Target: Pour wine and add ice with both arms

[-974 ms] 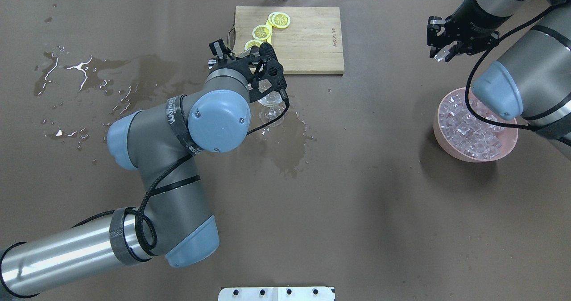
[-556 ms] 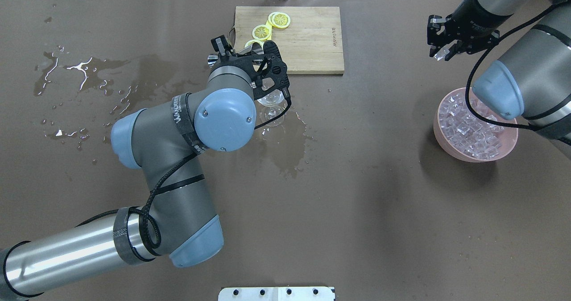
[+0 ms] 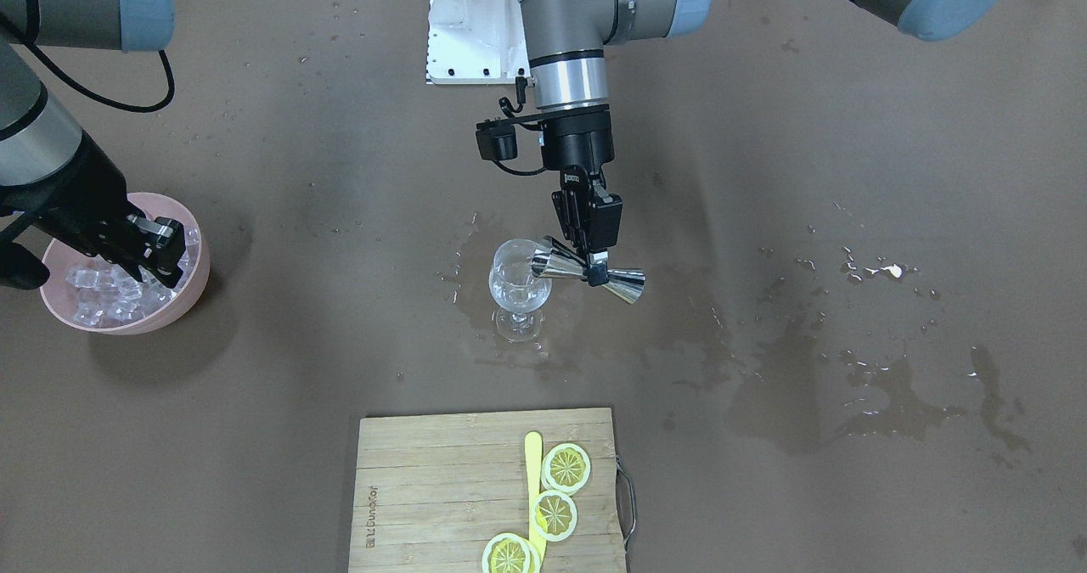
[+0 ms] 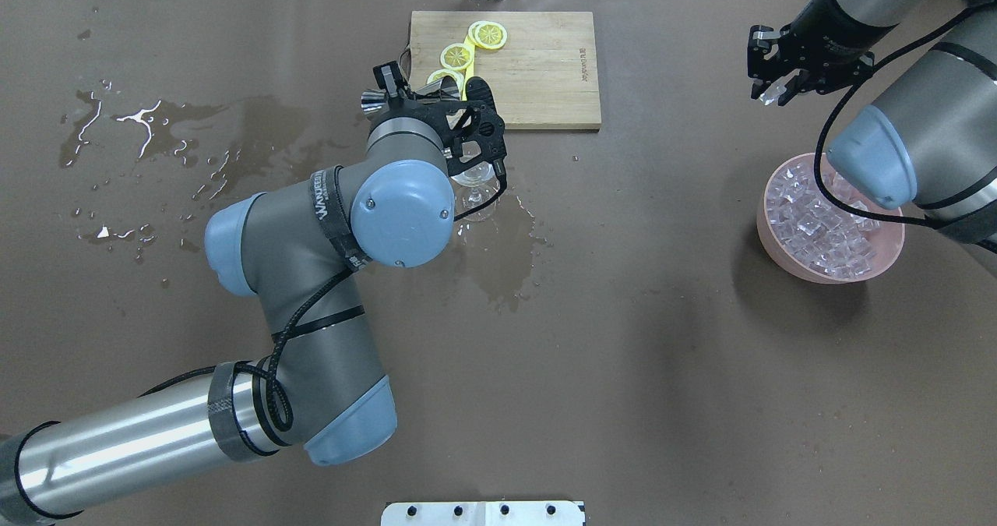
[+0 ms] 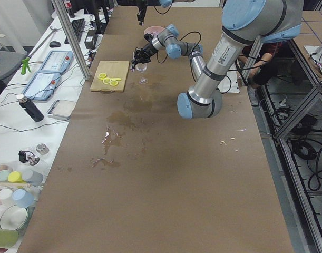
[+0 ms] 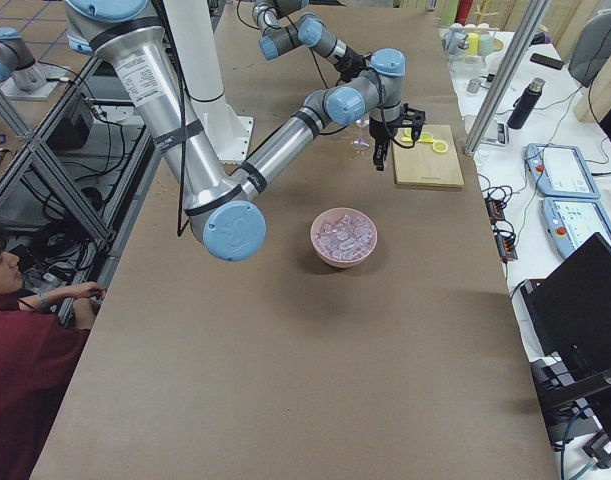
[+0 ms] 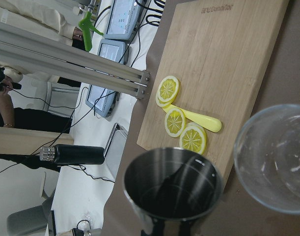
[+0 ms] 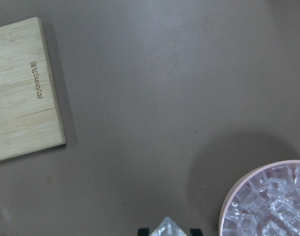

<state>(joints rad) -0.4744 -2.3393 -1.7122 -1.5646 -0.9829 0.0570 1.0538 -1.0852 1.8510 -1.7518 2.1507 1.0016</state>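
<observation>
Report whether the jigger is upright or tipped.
Tipped: the jigger lies nearly sideways in the left gripper, one mouth toward the wine glass.

A rectangular bamboo cutting board (image 3: 442, 488) lies on the brown paper-covered worktop (image 3: 849, 132). On it are three round yellow lemon slices (image 3: 566, 467), beside a flat pale-yellow stick (image 3: 532, 458). Dark wet patches (image 3: 883, 395) stain the paper well apart from the board. A white metal mounting block (image 3: 467, 38) sits at the opposite edge. A person in a dark red top (image 6: 25, 380) sits alongside.

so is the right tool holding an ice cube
Yes, the right wrist view shows a clear ice cube pinched in the right tool.
</observation>
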